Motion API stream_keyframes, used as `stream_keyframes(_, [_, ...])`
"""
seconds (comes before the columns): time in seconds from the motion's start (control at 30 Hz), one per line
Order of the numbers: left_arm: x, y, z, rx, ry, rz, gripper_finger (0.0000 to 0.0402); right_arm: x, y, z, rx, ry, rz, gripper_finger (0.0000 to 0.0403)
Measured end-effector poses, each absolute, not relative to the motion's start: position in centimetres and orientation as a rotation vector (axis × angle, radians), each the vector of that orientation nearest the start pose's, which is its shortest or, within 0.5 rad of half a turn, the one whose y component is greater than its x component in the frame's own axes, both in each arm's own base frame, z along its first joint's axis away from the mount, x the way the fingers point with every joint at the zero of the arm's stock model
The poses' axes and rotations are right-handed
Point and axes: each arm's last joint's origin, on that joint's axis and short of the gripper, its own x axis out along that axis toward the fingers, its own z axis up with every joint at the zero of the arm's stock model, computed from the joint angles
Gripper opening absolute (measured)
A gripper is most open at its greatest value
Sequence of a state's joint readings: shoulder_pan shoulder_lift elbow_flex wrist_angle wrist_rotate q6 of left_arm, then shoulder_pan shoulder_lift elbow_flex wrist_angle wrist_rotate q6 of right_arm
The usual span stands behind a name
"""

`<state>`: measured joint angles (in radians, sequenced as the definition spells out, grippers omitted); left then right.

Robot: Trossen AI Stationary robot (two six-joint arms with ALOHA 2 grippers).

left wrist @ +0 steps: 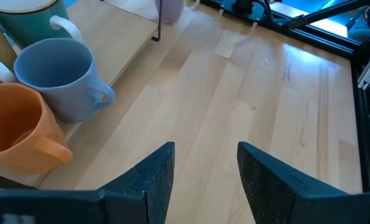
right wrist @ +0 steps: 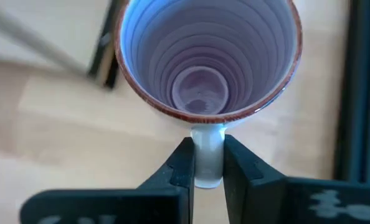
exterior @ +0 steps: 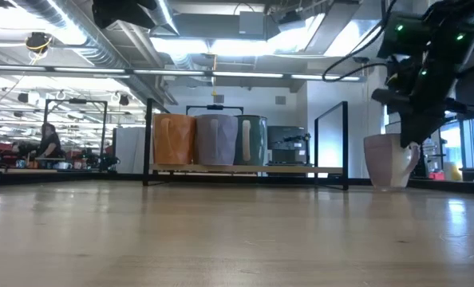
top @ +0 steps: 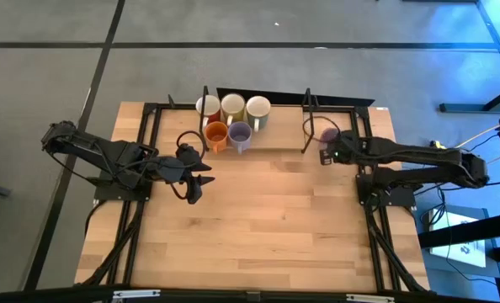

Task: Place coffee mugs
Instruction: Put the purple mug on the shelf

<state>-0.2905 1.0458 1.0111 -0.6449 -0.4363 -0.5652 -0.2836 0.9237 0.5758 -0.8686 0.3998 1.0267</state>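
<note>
Tabletop (top: 267, 219) shows five mugs (top: 233, 119) racked; my right gripper (right wrist: 207, 163) clamps the last purple mug (right wrist: 207, 56)'s handle, left gripper (left wrist: 200, 168) empty and spread.

6 coffee mugs in all: 3 cream-lined mugs (top: 233, 106) in a back row, 1 orange mug (top: 216, 135), 2 pale purple mugs (top: 240, 134). 2 robot arms (top: 107, 156) reach over the table.

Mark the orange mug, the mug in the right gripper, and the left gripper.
orange mug (top: 216, 133), high view, its open top.
held purple mug (right wrist: 203, 50), right wrist view, its inside wall.
left gripper (left wrist: 203, 174), left wrist view, midway between fingertips.
</note>
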Motion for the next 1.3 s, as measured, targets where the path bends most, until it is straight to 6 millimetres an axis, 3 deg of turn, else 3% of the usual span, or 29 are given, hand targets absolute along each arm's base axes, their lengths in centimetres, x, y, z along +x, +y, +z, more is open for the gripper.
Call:
stream_keyframes(0.4, [20.2,-4.8,32.4,-0.286,0.58,0.3,0.0169,14.5,0.7,19.8,0.796,0.815,-0.937,0.0032])
stream_keyframes(0.73, [20.3,-4.8,32.4,-0.286,0.58,0.301,0.0169,17.6,3.4,19.1,0.755,0.721,-0.784,0.0032])
stream_keyframes(1.0, [20.2,-4.8,32.3,-0.283,0.588,0.303,0.0169,22.4,3.8,21.5,0.629,0.689,-0.783,0.0032])
stream_keyframes(1.3, [20.2,-4.8,32.3,-0.283,0.587,0.303,0.0169,28.5,-0.1,24.1,0.59,0.66,-0.88,0.0032])
